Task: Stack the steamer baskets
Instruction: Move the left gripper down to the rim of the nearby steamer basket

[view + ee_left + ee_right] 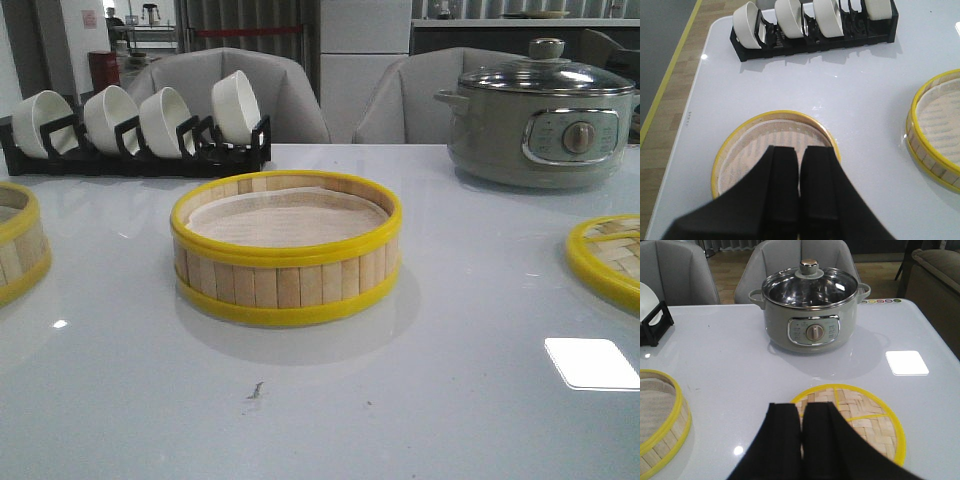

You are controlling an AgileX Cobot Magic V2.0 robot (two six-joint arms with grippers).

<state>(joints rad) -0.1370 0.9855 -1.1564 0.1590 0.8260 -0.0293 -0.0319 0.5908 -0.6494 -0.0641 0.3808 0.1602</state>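
Baskets sit apart on the surface (320, 420), middle basket (286, 248) at frame centre as the likely base, while my left tool (800, 200) hangs closed and empty over the left basket (775, 150), my right tool (801, 440) likewise over the lid (860, 425).

One steamer basket (286, 248) stands upright in the middle of the white table (450, 400), a round shallow ring of pale bamboo slats with bright yellow rims at top and bottom and a pale liner inside. A second basket (18, 240) of the same make sits at the table's left edge, only partly seen from the front. The flat lid (608, 256), woven bamboo with a yellow rim, lies flat near the right edge. All three are well apart.
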